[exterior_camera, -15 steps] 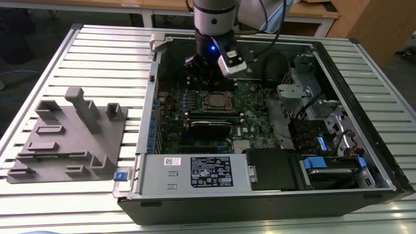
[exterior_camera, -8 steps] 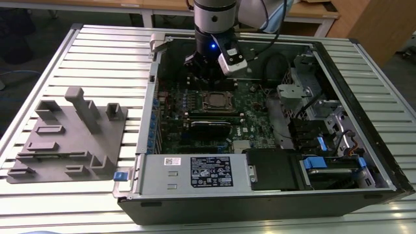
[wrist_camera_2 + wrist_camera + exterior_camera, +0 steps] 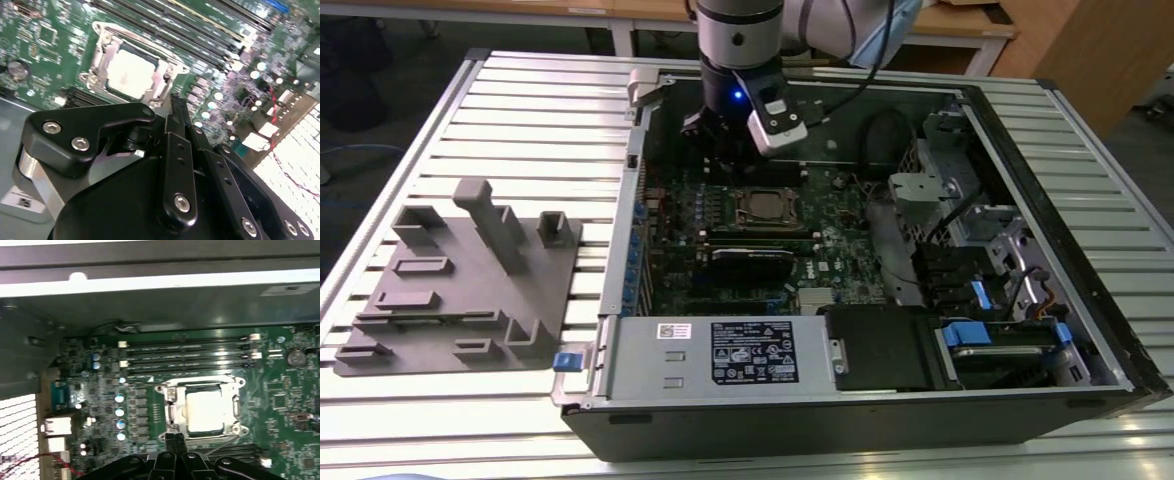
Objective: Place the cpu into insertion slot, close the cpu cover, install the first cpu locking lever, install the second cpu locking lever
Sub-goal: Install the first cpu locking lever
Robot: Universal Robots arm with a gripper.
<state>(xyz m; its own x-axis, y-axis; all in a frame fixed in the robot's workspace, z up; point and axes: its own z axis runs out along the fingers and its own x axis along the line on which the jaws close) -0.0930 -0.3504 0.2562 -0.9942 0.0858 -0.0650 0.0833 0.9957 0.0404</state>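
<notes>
- the gripper is cut off at the edge of the first wrist view: fingertips + black linkage at the rim. In the ext. view its tips are lost against the dark case interior.
- locking levers: can't tell whether latched.
- the insertion slot is mostly hidden under chip + frame; a dark strip shows along one side.
- the cpu sits in the slot on the green mobo. The cpu cover lies flat around it, chip showing thru the window.
- gripper narrow: fingers pressed together, holding nothing. Tips hang just beside one edge of the cover, not over the chip; touching or not, can't tell.
- cpu top: flat, square, pale silvery metal. Cover: thin bright metal frame w/ tabs at the corners. Fingers: matt black bars w/ screw heads.
- ext. view: open pc case on a slatted metal table; grey moulded fixture to the exterior view's left.
</notes>
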